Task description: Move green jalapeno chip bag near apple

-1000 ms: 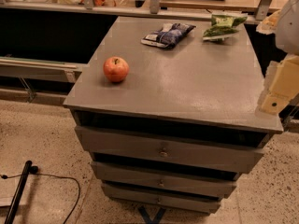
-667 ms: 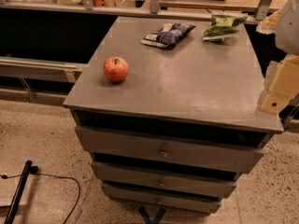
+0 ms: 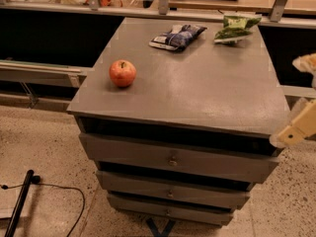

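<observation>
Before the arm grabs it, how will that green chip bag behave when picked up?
The green jalapeno chip bag looks crumpled, so it is probably light and floppy, deforming when squeezed. Its film surface may slip. Lying flat, it shouldn't roll, unlike the round apple. The gripper is at the picture's right edge, off the cabinet.

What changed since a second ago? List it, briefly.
The gripper slid down along the picture's right edge, to the cabinet's front right corner. Nothing was grasped. The green jalapeno chip bag, the apple and the dark blue snack bag stayed put.
</observation>
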Tool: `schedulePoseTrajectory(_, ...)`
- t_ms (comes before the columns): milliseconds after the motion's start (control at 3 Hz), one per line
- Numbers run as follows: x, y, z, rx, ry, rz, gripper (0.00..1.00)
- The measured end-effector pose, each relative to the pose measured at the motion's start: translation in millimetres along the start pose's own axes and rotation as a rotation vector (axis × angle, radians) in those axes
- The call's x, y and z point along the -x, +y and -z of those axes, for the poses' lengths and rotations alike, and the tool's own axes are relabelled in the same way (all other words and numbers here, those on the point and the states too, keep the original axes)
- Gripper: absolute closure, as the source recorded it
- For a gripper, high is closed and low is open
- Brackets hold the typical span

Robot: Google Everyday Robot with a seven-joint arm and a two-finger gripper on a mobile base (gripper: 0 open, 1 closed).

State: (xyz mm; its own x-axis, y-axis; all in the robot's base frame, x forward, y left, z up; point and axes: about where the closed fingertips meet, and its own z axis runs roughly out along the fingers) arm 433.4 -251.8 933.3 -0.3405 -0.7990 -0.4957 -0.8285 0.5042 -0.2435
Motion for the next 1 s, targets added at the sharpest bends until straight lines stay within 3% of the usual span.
schedulePoseTrajectory(333,-32,-10,-10,-0.075,-0.167,-0.139,0.00)
schedulePoseTrajectory(667,-50,-31,-3,-0.205,-0.327,-0.227,0.00)
schedulePoseTrajectory(1000,-50,-53,11,-0.317,-0.483,-0.311,0.00)
